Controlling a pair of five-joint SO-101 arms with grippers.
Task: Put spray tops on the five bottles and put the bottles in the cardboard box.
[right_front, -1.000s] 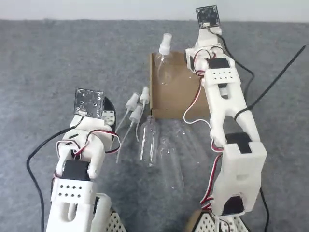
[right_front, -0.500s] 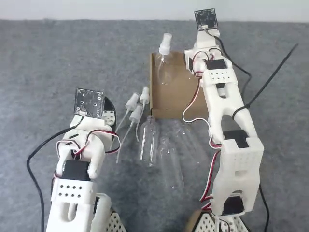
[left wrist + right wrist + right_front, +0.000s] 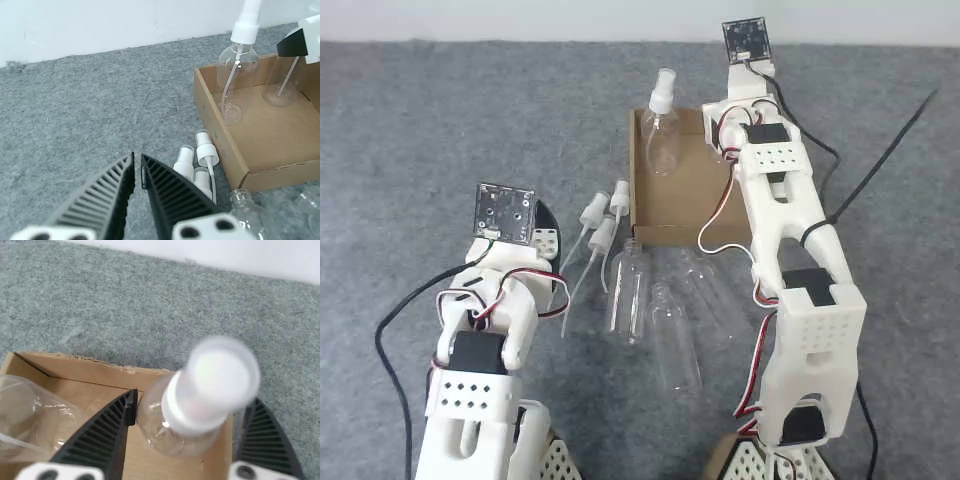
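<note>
Between the right gripper's (image 3: 193, 400) black ribbed jaws is a clear bottle (image 3: 170, 432) with a white spray top (image 3: 215, 377), in the brown cardboard box (image 3: 75, 370) (plain). Ahead of the left gripper's (image 3: 137, 159) black jaws lie white spray tops (image 3: 197, 160) on mottled grey felt (image 3: 90, 100).

Bright, even, diffuse light from overhead, with only soft, faint shadows on the grey mat (image 3: 440, 130). Small highlights glint on the clear bottles (image 3: 625, 290). The white spray top (image 3: 217, 372) close to the right wrist lens looks washed out, and the white wall (image 3: 100, 22) is nearly blown out.
</note>
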